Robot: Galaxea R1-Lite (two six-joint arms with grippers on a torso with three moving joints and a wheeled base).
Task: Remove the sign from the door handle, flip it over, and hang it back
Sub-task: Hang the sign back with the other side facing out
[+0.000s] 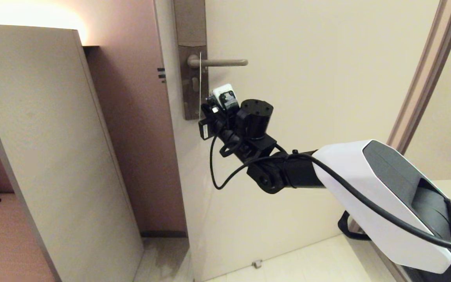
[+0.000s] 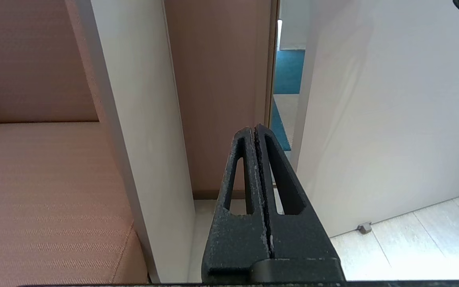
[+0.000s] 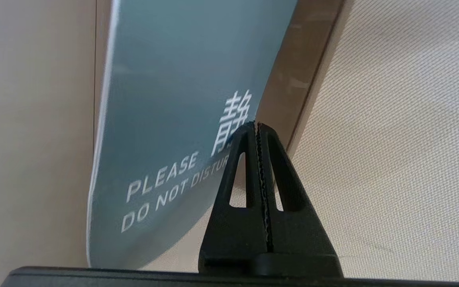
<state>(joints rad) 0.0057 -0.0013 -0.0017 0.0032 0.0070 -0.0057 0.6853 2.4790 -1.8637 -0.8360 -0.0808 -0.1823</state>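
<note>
So, starting at the right jaws (image 3: 256,125): they're pressed together, tips touching, and as far as I can tell nothing is pinched between them. They sit just beside the lower part of the sign (image 3: 173,99), on its teal side, where you can read "PLEASE DO NOT DISTURB". I can't tell whether the tips are actually touching the card or just very near it.

From the head view the sign is seen edge-on as a thin pale line. It hangs on the door handle (image 1: 219,62), right up at the end by the tall metal plate (image 1: 192,86), and dangles down in front of that plate. The right arm reaches in from the lower right across the door (image 1: 327,78).

No worktop in this one, it's all happening on the door, so I'm placing things off that.

Progress-wise, my read is that the sign is on the handle and nobody is holding it. So either the take-off hasn't started or the re-hang is already done, and these shots alone don't settle which. I can't say which face looks out into the room.

The left jaws (image 2: 254,128) are together too, parked low near the pale side panel (image 2: 134,99), pointing about level toward the door.
</note>
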